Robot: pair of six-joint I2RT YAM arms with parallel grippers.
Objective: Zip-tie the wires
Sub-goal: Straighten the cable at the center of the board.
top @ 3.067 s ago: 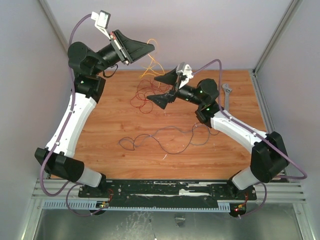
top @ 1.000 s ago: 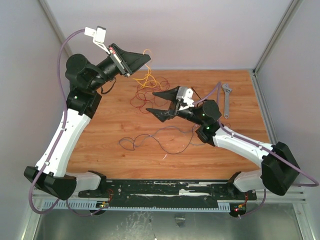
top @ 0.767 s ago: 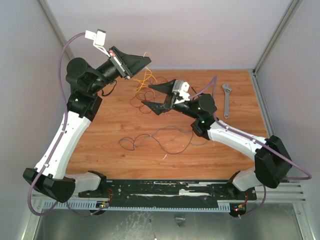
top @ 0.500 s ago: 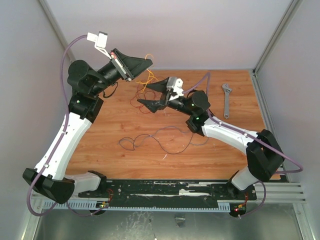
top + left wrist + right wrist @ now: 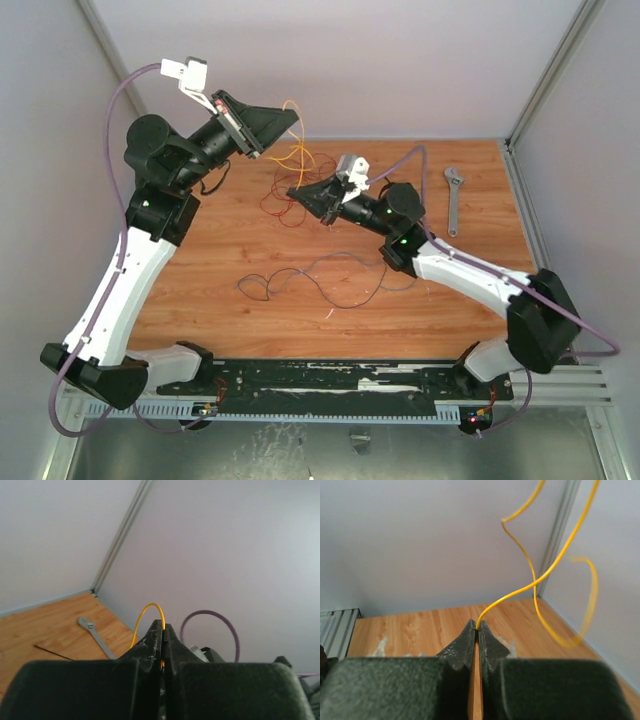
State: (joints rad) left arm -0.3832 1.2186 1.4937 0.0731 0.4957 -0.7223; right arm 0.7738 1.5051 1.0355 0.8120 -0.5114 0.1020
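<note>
nearest, a loose purplish-grey wire [image 5: 255,287] sprawls on the bench [image 5: 215,245], well left of the wrench [image 5: 452,198]. farther back, level with the wrench and well to its left, the right end effector [image 5: 294,190] is pinched together on a yellow wire [image 5: 535,582], just above the red tangle [image 5: 272,205]. farthest, up-left of the wrench, the raised left end effector [image 5: 293,113] is likewise clamped on a yellow wire.

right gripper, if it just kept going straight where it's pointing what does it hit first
Probably the grey wall: past the yellow wire pinched in the right gripper, which curls up and aside, the way over the table looks free, though depth is unclear.
</note>
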